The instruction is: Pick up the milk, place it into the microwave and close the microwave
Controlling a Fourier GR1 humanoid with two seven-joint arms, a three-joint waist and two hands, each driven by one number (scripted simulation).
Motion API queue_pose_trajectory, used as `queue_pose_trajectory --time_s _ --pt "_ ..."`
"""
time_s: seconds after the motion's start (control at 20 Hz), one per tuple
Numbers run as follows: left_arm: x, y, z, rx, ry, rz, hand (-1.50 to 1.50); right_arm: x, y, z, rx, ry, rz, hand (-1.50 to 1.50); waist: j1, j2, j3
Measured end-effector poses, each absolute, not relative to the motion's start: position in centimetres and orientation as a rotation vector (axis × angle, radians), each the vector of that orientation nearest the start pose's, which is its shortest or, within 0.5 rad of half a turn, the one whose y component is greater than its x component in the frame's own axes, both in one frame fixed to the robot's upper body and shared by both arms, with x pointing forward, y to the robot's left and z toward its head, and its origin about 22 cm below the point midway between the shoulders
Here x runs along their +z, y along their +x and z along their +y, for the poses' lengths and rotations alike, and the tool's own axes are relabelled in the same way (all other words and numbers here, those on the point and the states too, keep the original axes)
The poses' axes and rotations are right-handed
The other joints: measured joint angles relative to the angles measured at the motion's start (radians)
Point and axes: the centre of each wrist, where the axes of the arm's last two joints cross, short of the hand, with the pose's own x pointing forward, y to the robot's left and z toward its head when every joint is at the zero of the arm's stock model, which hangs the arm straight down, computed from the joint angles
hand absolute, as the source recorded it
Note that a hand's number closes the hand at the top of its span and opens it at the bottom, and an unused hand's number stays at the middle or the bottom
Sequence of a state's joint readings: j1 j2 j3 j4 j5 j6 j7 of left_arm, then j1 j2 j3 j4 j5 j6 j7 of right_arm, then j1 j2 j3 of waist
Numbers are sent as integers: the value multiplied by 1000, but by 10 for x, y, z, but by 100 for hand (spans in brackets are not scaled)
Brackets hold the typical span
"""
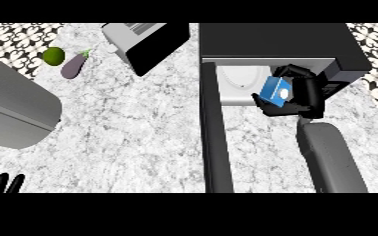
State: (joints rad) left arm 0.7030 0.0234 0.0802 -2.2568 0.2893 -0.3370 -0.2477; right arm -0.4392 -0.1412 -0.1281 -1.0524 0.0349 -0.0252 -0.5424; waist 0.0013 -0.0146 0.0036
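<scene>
Milk point(277, 90) sits in our right hand point(304, 99), fingers curled round the blue carton at the mouth of the microwave point(280, 42). Its door point(216, 135) stands open, left of the milk. Far left of the microwave, we see our left hand point(11, 182), fingers straight.

Blue milk point(277, 91) – black microwave point(280, 42); white-grey marbled counter point(148, 125); green lime point(53, 56), purple eggplant point(73, 67).

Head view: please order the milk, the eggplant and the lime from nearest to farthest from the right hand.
1. Milk: held in the right hand, at the microwave opening.
2. Eggplant: far left on the counter.
3. Lime: just beyond the eggplant, farthest left.
</scene>
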Motion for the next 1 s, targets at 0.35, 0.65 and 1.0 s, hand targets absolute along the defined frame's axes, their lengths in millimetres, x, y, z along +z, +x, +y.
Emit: queue_pose_trajectory --time_s 0.35,0.65,1.0 --pt "67 79 286 61 -125 -1925 -150 -5 349 -249 111 -173 -2054 150 2 -12 1" --pt "70 88 285 38 -157 -1941 -150 -9 346 -250 99 -288 -2112 150 21 -10 7" --pt "72 96 282 10 -185 -1945 -150 -12 341 -256 69 -417 -2171 150 52 -3 12"
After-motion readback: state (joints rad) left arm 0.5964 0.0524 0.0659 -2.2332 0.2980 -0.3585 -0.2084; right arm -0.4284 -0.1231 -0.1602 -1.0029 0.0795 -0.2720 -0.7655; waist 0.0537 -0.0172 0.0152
